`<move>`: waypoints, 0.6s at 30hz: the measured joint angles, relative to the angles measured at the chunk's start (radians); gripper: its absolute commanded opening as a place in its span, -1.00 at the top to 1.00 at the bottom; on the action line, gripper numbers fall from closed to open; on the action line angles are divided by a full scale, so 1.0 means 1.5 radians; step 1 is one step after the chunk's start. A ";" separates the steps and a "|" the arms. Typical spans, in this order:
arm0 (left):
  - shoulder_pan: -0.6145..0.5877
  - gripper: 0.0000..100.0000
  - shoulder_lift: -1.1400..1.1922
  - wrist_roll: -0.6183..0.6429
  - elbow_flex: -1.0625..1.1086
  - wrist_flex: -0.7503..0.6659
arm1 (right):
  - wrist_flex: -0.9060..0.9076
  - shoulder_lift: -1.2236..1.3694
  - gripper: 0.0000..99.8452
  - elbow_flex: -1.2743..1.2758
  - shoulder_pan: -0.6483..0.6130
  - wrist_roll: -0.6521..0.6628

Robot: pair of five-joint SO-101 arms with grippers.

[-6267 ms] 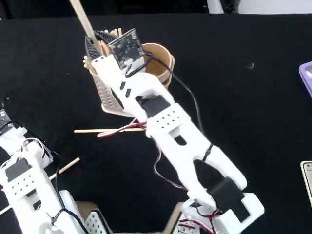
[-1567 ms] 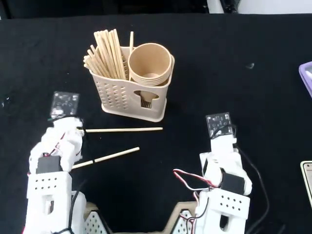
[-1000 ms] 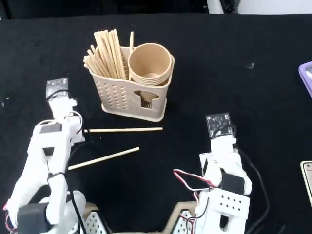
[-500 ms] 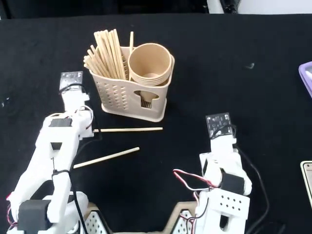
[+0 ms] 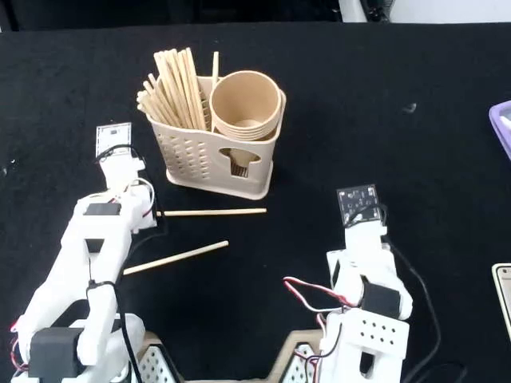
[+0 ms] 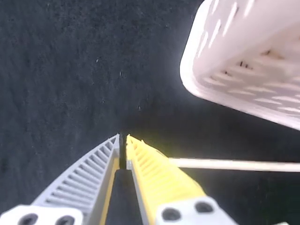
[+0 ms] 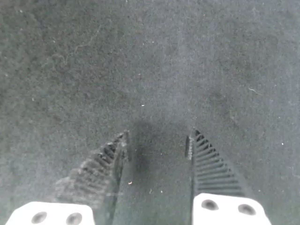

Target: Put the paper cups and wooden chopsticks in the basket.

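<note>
A beige slotted basket (image 5: 209, 157) stands at the back left, seen close by as the basket (image 6: 243, 70) in the left wrist view. It holds a bundle of wooden chopsticks (image 5: 170, 84) and stacked paper cups (image 5: 245, 104). Two loose chopsticks lie in front of it: one level chopstick (image 5: 215, 212) and one slanted chopstick (image 5: 177, 257). My left gripper (image 6: 123, 139) is shut, low over the cloth. The level chopstick (image 6: 234, 165) runs out from behind its yellow finger, which hides that end. My right gripper (image 7: 157, 138) hangs open over bare black cloth.
The left arm (image 5: 96, 239) reaches up beside the basket; the right arm (image 5: 363, 271) is folded near the front edge. A purple object (image 5: 501, 120) and a tan-edged item (image 5: 503, 297) sit at the right edge.
The right arm drew back from the basket to the front. The left arm moved right and toward the basket, and now covers the left end of the level chopstick. The slanted chopstick has shifted, and the chopsticks the right gripper held now stand in the basket.
</note>
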 measured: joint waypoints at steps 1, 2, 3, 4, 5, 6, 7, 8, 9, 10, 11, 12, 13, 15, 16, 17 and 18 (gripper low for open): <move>0.002 0.94 0.000 0.000 0.000 0.015 | 0.000 0.000 0.60 0.000 0.000 0.000; 0.004 0.94 0.000 0.000 0.000 0.034 | 0.000 0.000 0.60 0.000 0.000 0.000; 0.008 0.94 0.001 0.000 0.001 0.049 | 0.000 0.000 0.60 0.000 0.000 0.000; 0.013 0.94 0.001 -0.006 0.000 0.061 | 0.000 0.000 0.60 0.000 0.000 0.000; 0.018 0.94 0.001 -0.023 0.002 0.074 | 0.000 0.000 0.60 0.000 0.000 0.000; 0.023 0.94 0.001 -0.042 0.008 0.086 | 0.000 0.000 0.60 0.000 0.000 0.000; 0.025 0.94 0.001 -0.054 0.012 0.100 | 0.000 0.000 0.60 0.000 0.000 0.000; 0.026 0.94 0.001 -0.064 0.012 0.115 | 0.000 0.000 0.60 0.000 0.000 0.000; 0.026 0.94 0.001 -0.072 0.011 0.134 | 0.000 0.000 0.60 0.000 0.000 0.000; 0.026 0.94 0.001 -0.077 0.011 0.151 | 0.000 0.000 0.60 0.000 0.000 0.000; 0.026 0.94 0.001 -0.080 0.011 0.169 | 0.000 0.000 0.60 0.000 0.000 0.000; 0.026 0.94 0.001 -0.081 0.011 0.184 | 0.000 0.000 0.60 0.000 0.000 0.000; 0.026 0.94 0.001 -0.083 0.011 0.194 | 0.000 0.000 0.60 0.000 0.000 0.000; 0.020 0.94 -0.002 -0.084 -0.002 0.199 | 0.000 0.000 0.60 0.000 0.000 0.000; 0.015 0.94 -0.011 -0.083 -0.011 0.200 | 0.000 0.000 0.60 0.000 0.000 0.000; 0.012 0.94 -0.023 -0.083 -0.019 0.197 | 0.000 0.000 0.60 0.000 0.000 0.000; 0.008 0.94 -0.034 -0.082 -0.028 0.189 | 0.000 0.000 0.60 0.000 0.000 0.000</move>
